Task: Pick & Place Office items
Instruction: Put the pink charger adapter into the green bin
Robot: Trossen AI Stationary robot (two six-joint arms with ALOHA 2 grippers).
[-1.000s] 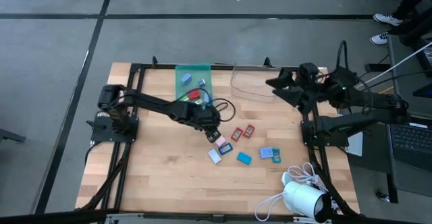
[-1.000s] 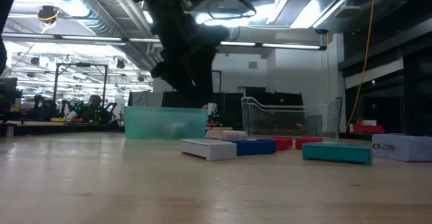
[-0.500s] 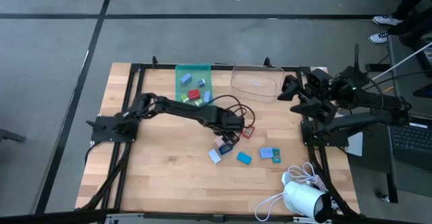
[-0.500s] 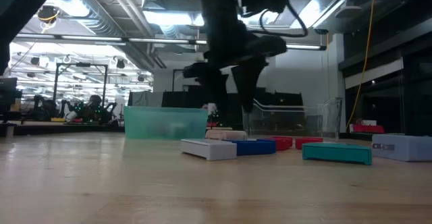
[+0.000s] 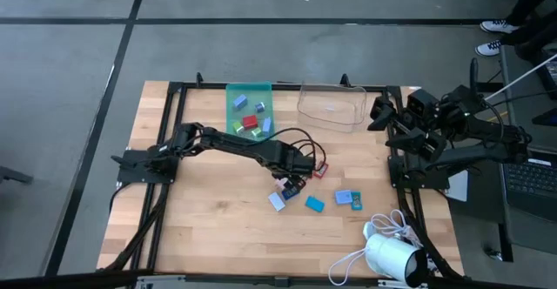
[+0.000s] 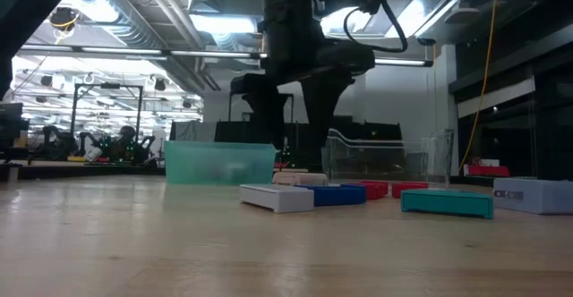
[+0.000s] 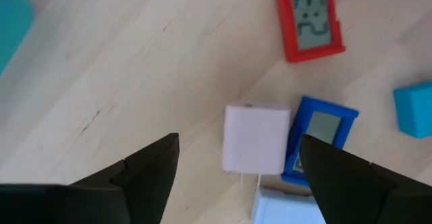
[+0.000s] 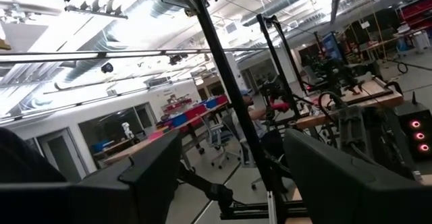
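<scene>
**Left tool spread above the pink piece**

Starting at the left of the bench [image 5: 174, 237], the left arm reaches from its base across the wood toward the middle. Behind it, at the far edge, stands the teal tray [image 5: 233, 106], with a few small pieces inside it: a blue one, a red one [image 5: 248, 121] and a green one among them. Just beside the tray sits the clear bin [image 5: 331, 108].

The left tool [image 5: 296, 169] hangs low over the scattered office items near the bench's centre. Its two fingers [image 7: 145, 166] stand wide apart and hold nothing. Between them in the left wrist view lies the pink piece [image 7: 256, 137], flat on the wood, touching the blue piece [image 7: 320, 135] at its side. A red piece with a grey display [image 7: 310, 18] lies near these, apart from them, and a white piece [image 7: 283, 207] shows just beside the pink one.

Further right on the bench lie two teal pieces [image 5: 314, 204] and a pale blue one [image 5: 344, 197].

At the right edge the right tool [image 5: 383, 115] waits, raised off the bench by the bin's end. Its fingers [image 8: 158, 177] are parted, with nothing between them.
</scene>
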